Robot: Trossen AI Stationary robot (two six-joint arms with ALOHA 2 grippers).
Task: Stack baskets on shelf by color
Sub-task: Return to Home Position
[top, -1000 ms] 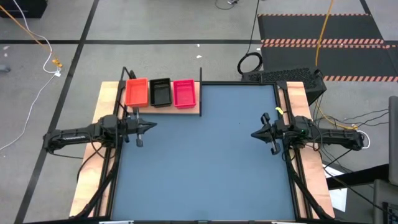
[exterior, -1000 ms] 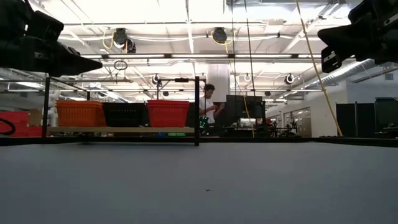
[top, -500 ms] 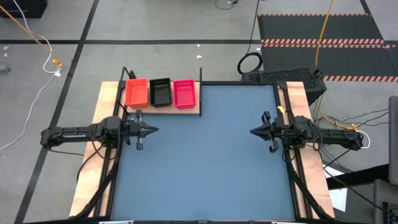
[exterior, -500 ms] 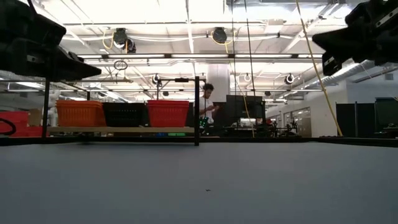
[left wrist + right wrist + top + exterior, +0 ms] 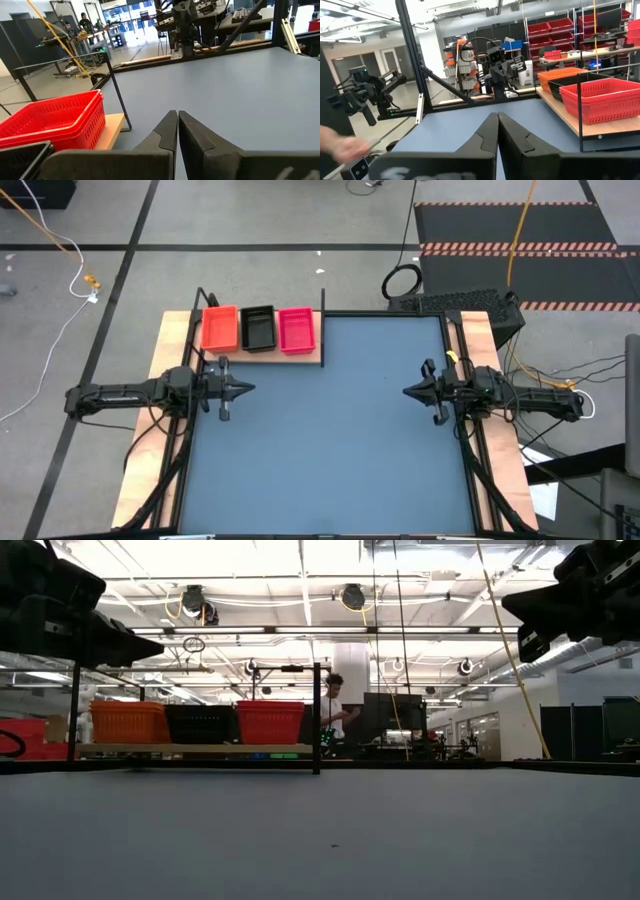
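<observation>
Neither arm has really moved. Left tool point(image 5: 250, 389) and right tool point(image 5: 406, 392), at the worktop's point(image 5: 330, 450) side edges, are closed and empty: baskets point(image 5: 258, 328) sit sorted on the shelf point(image 5: 312, 355).

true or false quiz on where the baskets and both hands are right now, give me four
1. The black basket sits between the orange basket and the red basket on the shelf. True.
2. The left hand holds a basket. False: it is shut and empty, above the tabletop.
3. The right hand is shut and empty. True.
4. One basket lies on the tabletop. False: every basket in view is on the shelf.
</observation>
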